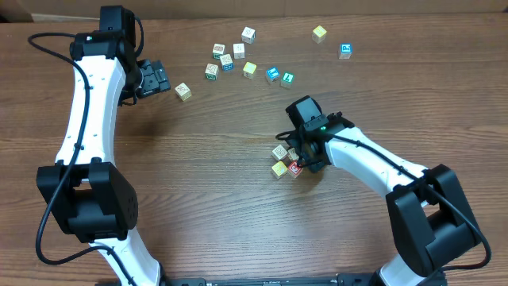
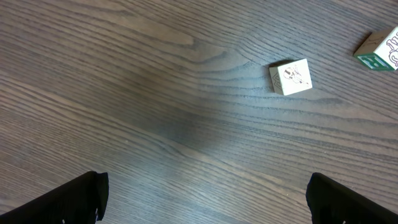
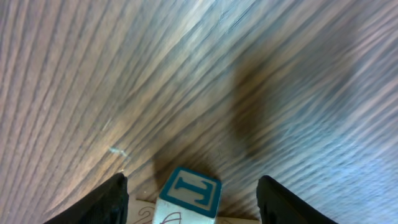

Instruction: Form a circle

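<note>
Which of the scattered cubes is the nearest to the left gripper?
The single pale cube right in front of the open left gripper. The other scattered cubes lie spread out, farther away.

A cube shows a white letter I on its blue face; marks on other cubes cannot be read.

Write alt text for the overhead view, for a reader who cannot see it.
From above, the right gripper hovers at a tight clump of small pale cubes on a wooden table. The left gripper, open, sits far off beside a lone cube, with more cubes scattered along the table's far side.
</note>
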{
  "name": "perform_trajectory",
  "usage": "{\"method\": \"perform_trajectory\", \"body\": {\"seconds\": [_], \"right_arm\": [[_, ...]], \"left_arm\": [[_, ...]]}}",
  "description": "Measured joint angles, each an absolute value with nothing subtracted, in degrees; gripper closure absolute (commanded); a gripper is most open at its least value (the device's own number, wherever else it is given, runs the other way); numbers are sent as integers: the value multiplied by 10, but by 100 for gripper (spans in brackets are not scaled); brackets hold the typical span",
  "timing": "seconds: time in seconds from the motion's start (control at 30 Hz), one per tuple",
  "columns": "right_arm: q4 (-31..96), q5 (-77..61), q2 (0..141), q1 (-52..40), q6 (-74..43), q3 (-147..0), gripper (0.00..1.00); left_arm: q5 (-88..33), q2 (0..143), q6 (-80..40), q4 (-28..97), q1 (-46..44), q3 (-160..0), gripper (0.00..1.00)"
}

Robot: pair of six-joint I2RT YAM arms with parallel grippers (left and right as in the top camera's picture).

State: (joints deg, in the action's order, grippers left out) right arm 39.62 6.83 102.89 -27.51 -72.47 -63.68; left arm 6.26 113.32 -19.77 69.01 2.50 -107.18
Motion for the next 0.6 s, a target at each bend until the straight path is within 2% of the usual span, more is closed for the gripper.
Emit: {"method": "perform_trajectory", "body": {"seconds": [0.17,0.33,0.47,0.53,0.57,0.6], "right_arm": [[465,69,1031,-243,-664,-717,36],[491,69,1031,-224,-582,-778,48],[502,67,1031,-201,-537,-791,64],[506,61,1032,-178,-512,-791,89],[507,58,1032,-167,-504,-791,96],[507,53,1032,-153,-495,-791,96]], "left_arm": [[63,1133,-198,690,25,-1072,1],[63,1133,-198,690,25,-1072,1],[63,1133,-198,690,25,-1072,0],[63,1133,-198,690,25,-1072,1],[63,1133,-198,690,25,-1072,0],[63,1133,-198,690,25,-1072,0]]}}
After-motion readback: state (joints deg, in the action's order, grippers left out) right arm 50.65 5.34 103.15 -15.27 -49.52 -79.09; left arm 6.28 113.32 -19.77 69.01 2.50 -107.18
